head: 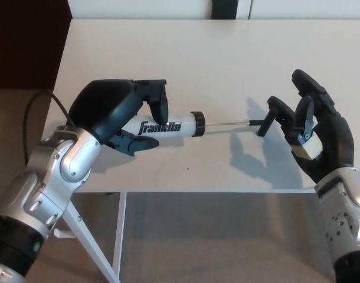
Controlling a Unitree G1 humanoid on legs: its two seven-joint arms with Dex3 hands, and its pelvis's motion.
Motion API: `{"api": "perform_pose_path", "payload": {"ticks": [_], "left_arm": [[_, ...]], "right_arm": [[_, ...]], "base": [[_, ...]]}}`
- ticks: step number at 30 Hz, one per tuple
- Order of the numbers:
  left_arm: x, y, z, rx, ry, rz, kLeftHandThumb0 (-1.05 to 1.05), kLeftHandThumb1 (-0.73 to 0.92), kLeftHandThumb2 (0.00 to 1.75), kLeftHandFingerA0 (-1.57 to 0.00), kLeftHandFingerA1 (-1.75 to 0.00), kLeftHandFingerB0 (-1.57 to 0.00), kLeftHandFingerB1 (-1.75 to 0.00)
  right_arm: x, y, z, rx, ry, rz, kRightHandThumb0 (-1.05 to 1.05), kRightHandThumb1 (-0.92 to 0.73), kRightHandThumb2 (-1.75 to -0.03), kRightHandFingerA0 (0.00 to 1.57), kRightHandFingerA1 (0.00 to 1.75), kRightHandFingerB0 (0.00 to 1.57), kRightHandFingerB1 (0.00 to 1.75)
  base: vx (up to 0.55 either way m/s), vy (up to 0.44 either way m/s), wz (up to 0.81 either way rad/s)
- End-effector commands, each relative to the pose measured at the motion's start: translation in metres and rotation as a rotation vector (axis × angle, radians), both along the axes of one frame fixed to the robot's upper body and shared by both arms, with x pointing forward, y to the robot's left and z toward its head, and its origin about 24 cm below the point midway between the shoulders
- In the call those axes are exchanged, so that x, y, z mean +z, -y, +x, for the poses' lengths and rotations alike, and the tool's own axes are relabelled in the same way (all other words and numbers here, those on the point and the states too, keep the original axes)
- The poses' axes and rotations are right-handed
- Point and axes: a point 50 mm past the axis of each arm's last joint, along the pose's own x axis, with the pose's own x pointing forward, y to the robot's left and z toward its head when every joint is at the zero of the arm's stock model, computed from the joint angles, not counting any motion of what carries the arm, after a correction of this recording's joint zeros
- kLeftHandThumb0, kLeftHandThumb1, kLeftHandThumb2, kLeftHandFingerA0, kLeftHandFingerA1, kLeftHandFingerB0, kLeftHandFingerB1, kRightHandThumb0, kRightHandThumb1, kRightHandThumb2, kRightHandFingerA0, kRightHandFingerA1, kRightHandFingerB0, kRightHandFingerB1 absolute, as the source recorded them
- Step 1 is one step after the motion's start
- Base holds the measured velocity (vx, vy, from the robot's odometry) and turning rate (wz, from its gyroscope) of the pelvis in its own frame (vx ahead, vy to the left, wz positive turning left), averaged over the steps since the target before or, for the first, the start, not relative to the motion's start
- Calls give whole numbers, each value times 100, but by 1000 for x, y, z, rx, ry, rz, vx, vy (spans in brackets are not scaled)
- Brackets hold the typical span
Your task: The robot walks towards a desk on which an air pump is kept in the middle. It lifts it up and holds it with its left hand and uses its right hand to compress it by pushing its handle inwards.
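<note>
Head view, looking down over my own arms at a white desk (227, 53). My left hand (118, 115) comes in from the left side of the picture, on a silver forearm with a black cable looping off behind it. Its fingers are clenched around the white barrel of the air pump (168, 125), with two thick fingers curled over the top and the thumb pressing from underneath. The pump lies roughly level above the desk surface, raised off it, and casts a soft shadow on the white top below. The word "Franklin" reads in dark letters along the barrel, just past my fingers. A black collar closes the barrel's right end, and a thin metal rod runs out of it to the right, partly drawn out.

At the rod's far end sits the small black handle (263, 125), a short crossbar. My right hand (313, 138) comes in from the right side, palm turned toward the pump. Its fingers are released and spread, grasping nothing; the nearest fingertip (275, 106) sits just beside the handle, and I cannot tell whether it touches.

Beneath the desk's front edge, a white metal leg frame (91, 250) and tan floor show.
</note>
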Motion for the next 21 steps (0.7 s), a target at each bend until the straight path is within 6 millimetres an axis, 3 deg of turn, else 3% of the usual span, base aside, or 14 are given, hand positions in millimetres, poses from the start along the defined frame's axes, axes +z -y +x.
{"api": "perform_pose_path", "payload": {"ticks": [1,4,5,6,7,9,11,12,20,21], "left_arm": [[1,2,-4,-39,-1,-54,-2,82,69,-85,-169,-67,-154],[1,3,-5,-50,-3,-62,-2,82,69,-85,-169,-67,-154],[2,4,-6,-71,-27,-103,-5,75,75,-74,-165,-72,-145],[2,4,-6,-71,-27,-103,-5,75,75,-74,-165,-72,-145],[4,3,-5,-85,-155,-234,-9,75,77,-100,-135,-80,-119],[7,4,-5,-141,-308,-396,-9,75,77,-100,-135,-80,-119],[8,4,-5,-153,-336,-424,-9,75,77,-100,-135,-80,-119],[9,4,-5,-158,-367,-456,-9,74,72,-111,-132,-86,-116],[6,-3,-7,-163,-471,-569,-13,75,72,-112,-136,-89,-117],[7,-3,-6,-164,-477,-573,-11,75,73,-112,-133,-87,-117]], "right_arm": [[-2,-1,1,2,-7,63,-82,-76,-106,12,42,6,35],[-1,-1,2,0,-7,75,-82,-76,-106,12,42,6,35],[-1,-1,2,0,-7,74,-36,-49,-109,0,47,0,47],[-1,-1,2,0,-7,74,-36,-49,-109,0,47,0,47],[0,-1,3,-4,-8,88,-36,-49,-109,0,47,0,47],[1,0,4,-8,-9,106,-36,-49,-109,0,47,0,47],[1,0,4,-9,-10,110,-36,-49,-109,0,47,0,47],[2,1,4,-11,-9,107,-80,-92,-72,17,30,11,26],[0,-4,4,-2,-16,105,-84,-89,-72,18,31,11,25],[1,-3,5,-2,-14,105,-82,-77,-113,15,46,0,36]], "base": [[0,0,0],[0,0,0],[0,0,0],[0,0,0],[0,0,0],[0,0,0],[0,0,0],[0,0,0],[0,0,0],[0,0,0]]}}
